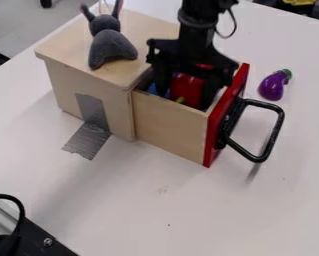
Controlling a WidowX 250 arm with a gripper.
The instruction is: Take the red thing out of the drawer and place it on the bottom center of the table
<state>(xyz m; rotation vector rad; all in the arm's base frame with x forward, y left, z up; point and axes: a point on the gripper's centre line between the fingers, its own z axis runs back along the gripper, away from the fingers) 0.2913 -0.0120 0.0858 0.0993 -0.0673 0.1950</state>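
The black arm (194, 21) comes in from the top edge of the view, above the jaws, and runs nearly upright down to them. A thin black cable (232, 25) bows out beside the wrist (196, 40), higher than the jaws. Over them, the dark body of the gripper (186, 100) spreads wider than the arm. The jaws point downward and stand apart; their tips sit in shadow, so their exact spread is hard to judge.

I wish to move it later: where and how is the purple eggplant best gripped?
Probably from above, across the middle of the purple eggplant, below its green cap: it lies on its side, longer than wide, and both rounded flanks are free.
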